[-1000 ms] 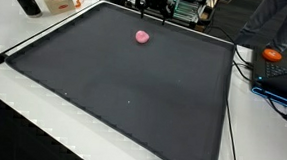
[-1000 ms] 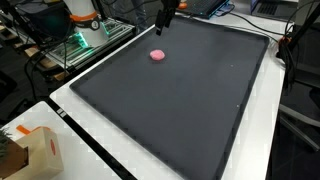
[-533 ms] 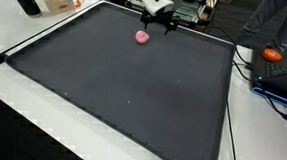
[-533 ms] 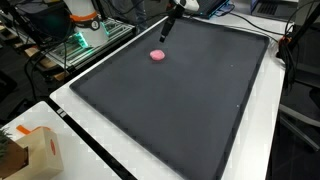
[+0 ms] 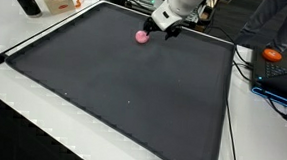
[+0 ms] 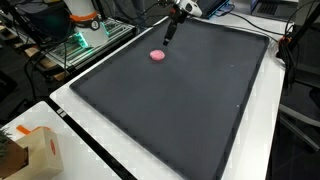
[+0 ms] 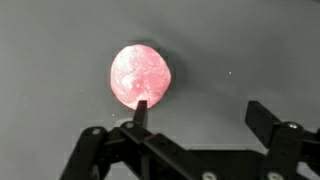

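A small round pink lump (image 5: 141,36) lies on the dark mat near its far edge; it shows in both exterior views (image 6: 157,56). In the wrist view it (image 7: 140,76) sits just ahead of the left finger. My gripper (image 7: 200,112) is open and empty, above the mat and a little to the side of the lump. In an exterior view the gripper (image 5: 163,28) hangs close beside the lump, and in the other exterior view it (image 6: 170,30) hovers behind the lump.
The black mat (image 5: 123,89) covers most of a white table. A cardboard box (image 6: 38,152) stands at one corner. Electronics with green lights (image 6: 85,40) and cables lie beyond the mat edge. An orange object (image 5: 273,55) rests on a black laptop at the side.
The arm has come down and forward from the far edge toward the pink lump. The lump has not moved.
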`<action>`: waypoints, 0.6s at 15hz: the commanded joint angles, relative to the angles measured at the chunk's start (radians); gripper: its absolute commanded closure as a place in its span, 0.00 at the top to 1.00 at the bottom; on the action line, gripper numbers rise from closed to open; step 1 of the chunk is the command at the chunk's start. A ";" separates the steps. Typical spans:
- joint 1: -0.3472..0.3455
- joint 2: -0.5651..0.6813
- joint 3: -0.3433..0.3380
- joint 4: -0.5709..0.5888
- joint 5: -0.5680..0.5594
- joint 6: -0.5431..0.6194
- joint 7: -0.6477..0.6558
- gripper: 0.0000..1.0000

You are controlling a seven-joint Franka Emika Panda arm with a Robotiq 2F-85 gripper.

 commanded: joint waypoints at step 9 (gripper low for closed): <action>0.031 0.083 -0.010 0.059 -0.132 -0.068 -0.071 1.00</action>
